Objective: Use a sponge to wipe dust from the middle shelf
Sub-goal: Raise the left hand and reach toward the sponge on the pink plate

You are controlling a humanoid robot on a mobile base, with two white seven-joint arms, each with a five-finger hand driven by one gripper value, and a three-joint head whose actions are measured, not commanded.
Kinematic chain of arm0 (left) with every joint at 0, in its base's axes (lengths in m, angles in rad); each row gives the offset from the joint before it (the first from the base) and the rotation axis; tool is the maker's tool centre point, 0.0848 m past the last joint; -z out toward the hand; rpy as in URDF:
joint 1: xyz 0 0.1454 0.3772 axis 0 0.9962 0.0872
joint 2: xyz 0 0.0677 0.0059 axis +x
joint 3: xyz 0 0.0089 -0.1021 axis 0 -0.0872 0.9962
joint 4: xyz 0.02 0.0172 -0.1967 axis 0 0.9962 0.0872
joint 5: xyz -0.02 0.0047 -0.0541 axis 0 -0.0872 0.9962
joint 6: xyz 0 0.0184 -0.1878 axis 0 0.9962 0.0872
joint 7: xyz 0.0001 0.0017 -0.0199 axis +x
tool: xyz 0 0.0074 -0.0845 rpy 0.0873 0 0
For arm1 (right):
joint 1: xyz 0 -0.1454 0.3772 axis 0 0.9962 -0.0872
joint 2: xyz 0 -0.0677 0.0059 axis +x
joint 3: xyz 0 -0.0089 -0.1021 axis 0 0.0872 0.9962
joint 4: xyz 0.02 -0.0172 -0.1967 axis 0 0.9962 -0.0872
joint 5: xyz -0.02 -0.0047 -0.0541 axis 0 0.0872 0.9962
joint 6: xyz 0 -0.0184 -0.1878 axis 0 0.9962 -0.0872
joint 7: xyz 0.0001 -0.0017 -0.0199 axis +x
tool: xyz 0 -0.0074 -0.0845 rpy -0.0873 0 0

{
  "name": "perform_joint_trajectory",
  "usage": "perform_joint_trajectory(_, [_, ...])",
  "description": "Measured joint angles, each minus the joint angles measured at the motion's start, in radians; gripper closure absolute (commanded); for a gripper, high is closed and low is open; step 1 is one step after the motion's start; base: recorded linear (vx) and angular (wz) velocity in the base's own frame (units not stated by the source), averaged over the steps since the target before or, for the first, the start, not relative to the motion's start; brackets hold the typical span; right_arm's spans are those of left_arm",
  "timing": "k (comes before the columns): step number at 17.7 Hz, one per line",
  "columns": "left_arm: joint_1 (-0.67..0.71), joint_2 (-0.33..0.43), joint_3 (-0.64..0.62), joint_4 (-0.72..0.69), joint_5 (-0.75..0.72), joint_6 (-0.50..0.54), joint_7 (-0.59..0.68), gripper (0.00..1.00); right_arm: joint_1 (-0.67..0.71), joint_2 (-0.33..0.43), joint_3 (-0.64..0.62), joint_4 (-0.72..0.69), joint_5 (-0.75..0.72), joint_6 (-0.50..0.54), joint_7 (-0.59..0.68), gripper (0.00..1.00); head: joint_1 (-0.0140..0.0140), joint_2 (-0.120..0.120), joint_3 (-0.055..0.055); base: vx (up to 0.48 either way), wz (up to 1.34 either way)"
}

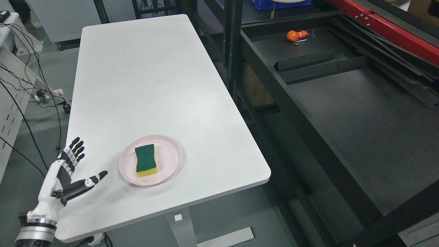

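Note:
A sponge [146, 160], green on top and yellow below, lies on a pink plate [171, 164] near the front of the white table [147, 79]. My left hand [73, 168] hovers at the table's front left corner, left of the plate and apart from it, fingers spread and empty. To the right stands a dark shelf unit with a broad flat shelf [360, 123]. No right arm shows.
A small orange object [296, 35] lies at the far end of the shelf, beside a low metal divider [305, 60]. A red beam [394, 34] runs along the upper right. Cables [31, 85] hang at the left of the table. A blue crate [264, 4] sits at the top.

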Motion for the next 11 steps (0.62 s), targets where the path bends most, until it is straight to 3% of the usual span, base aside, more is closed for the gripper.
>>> perform_joint_trajectory(11, [-0.263,0.187,-0.052,0.145,-0.625,-0.396,-0.385,0.02,0.000,0.000,0.000,0.000,0.000,0.000,0.000,0.00,0.0000,0.000,0.000,0.000,0.00])
